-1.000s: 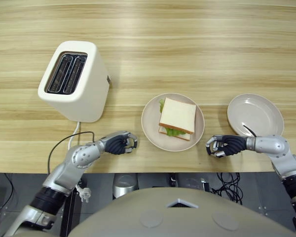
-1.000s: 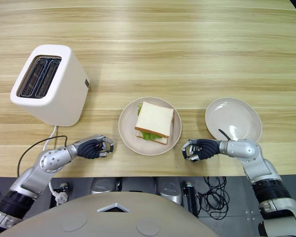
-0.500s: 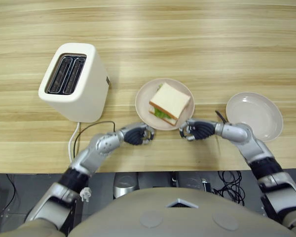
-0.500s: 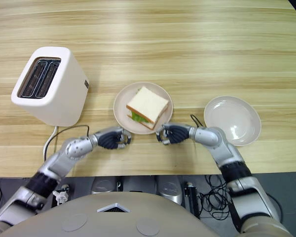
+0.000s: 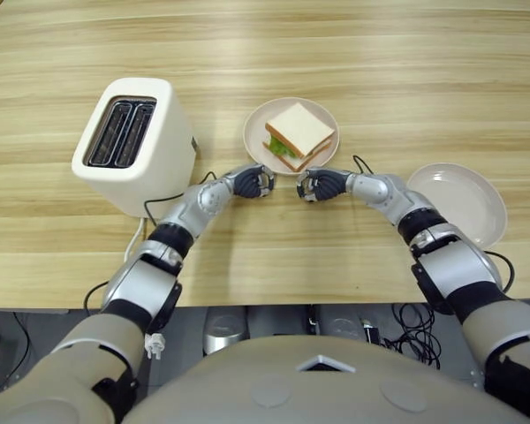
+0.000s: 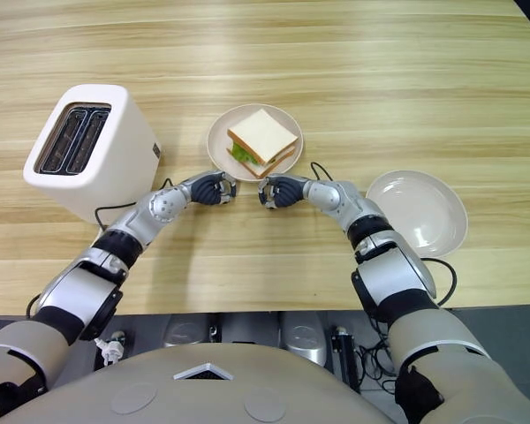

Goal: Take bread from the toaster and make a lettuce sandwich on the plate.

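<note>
1. We are looking at the sandwich [image 5: 298, 137]. Its bread [image 5: 302, 129] slices are enclosing lettuce [image 5: 279, 149], which is peeking out at the near-left edge. It is sitting assembled on the plate [image 5: 256, 132], out on the counter [image 5: 380, 71], just to the right of the toaster [image 5: 137, 146].
2. The left hand [image 5: 250, 182] is pushing the plate away across the counter at its near-left rim, fingers curled in and gripping nothing.
3. The right hand [image 5: 322, 185] is pushing opposite it at the near-right rim, likewise curled and holding nothing.
4. The toaster's slots are looking dark and, as far as we can make out, empty. Its cable [image 5: 172, 201] is running toward the counter's near edge.
5. A second plate [image 5: 455, 203] is lying bare well to the right, beside the right forearm.
6. We are judging the task essentially done: bread out, lettuce in, sandwich plated. Drawing the hands away is remaining.
</note>
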`<state>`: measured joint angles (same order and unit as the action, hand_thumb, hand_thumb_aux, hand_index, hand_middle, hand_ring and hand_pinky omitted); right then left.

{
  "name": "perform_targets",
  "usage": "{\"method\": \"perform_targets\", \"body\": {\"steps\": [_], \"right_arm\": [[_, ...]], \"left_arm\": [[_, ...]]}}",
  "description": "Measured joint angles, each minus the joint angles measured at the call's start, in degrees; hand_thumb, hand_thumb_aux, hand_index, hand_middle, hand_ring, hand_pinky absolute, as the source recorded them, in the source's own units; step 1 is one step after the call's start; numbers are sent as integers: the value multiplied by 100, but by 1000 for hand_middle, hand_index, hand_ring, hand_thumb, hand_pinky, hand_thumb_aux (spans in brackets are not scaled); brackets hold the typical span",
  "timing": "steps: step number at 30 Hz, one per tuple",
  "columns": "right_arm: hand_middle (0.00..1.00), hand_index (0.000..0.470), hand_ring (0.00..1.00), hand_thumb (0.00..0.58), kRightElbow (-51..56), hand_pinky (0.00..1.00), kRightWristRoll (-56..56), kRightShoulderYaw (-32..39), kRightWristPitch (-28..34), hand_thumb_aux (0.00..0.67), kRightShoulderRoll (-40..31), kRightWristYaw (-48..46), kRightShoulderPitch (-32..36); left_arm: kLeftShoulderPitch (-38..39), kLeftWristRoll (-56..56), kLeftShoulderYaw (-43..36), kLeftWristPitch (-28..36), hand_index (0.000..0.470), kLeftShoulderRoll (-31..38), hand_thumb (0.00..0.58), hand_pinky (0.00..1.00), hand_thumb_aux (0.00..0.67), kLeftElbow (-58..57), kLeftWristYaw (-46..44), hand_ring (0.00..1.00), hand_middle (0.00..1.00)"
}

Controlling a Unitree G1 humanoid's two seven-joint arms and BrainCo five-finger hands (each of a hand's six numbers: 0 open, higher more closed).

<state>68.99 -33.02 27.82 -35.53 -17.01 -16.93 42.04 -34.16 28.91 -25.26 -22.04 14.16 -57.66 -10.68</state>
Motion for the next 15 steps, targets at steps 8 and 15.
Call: {"method": "perform_targets", "body": {"steps": [8,15], "right_arm": [[0,0,0,0,182,0,816,-736,-1037,0,49,343,-268],[0,0,0,0,-1314,0,3117,-2081,-2339,0,506,-115,-873]], "left_arm": [[178,27,95,-601,0,152,0,0,0,-94,914,0,0],[1324,-1132,1352,-1334,0,-93,0,0,0,2274,1852,0,0]]}}
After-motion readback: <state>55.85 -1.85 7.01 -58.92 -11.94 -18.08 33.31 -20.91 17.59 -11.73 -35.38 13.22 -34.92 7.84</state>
